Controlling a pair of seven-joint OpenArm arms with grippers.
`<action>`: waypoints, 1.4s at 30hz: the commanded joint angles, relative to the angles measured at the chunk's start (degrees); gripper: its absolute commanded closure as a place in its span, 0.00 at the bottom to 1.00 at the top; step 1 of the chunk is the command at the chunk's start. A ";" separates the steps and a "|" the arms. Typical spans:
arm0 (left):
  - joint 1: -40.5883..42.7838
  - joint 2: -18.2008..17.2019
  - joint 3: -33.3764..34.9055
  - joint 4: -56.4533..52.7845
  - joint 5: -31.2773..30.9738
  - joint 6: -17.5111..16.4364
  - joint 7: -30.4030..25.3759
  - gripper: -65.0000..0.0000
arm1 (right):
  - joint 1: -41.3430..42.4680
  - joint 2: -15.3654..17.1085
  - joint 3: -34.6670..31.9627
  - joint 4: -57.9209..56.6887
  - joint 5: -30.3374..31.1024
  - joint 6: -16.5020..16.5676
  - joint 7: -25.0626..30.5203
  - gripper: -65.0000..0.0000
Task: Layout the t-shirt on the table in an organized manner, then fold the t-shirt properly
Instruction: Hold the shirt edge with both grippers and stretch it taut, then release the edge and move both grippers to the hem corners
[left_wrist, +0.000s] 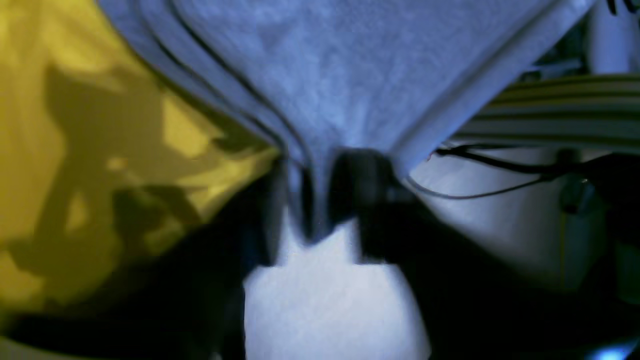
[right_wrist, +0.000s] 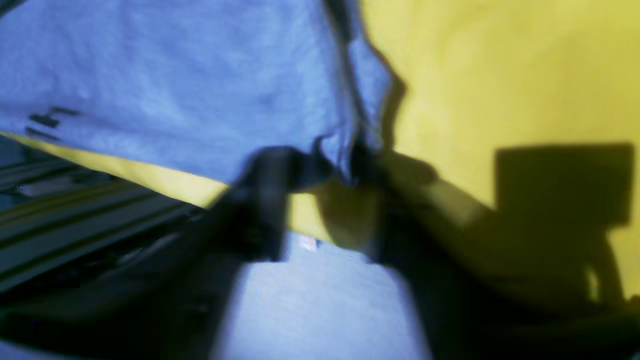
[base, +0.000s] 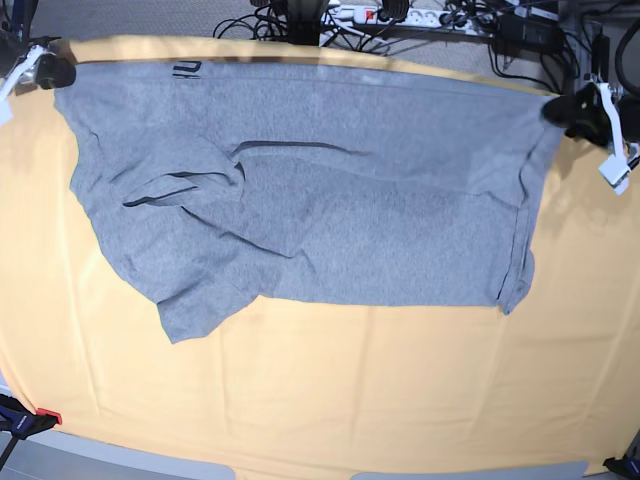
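Now, left gripper (left_wrist: 320, 200): pinching t-shirt (base: 330, 200) corner, far edge of table (base: 330, 400).
Right gripper (right_wrist: 320, 175): pinching opposite far corner.
T-shirt: spread flat, wrinkled.

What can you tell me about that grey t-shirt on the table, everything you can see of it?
The t-shirt is heather-grey, soft knit as it looks, spread sideways across the far part of the yellow-orange table. Its upper edge is stretched taut between the right gripper and the left gripper, each at a far corner. The side showing is mostly plain, with a small dark mark near the top edge. A sleeve lies crumpled over the body, and the lower edge is creased and uneven. In the blurred wrist views, cloth sits between each gripper's fingers.
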 joint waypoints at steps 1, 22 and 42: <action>-0.39 -1.88 -0.70 0.48 -1.08 -0.30 -0.44 0.40 | -0.24 1.95 0.70 0.87 1.14 0.28 0.64 0.48; -21.59 8.63 -15.06 -7.50 24.28 9.51 -21.70 0.29 | 1.03 7.72 9.14 1.11 13.43 0.28 0.64 0.47; -53.44 14.56 4.31 -53.83 23.45 0.76 -22.56 0.29 | 2.16 7.72 9.14 1.11 13.43 0.28 0.64 0.47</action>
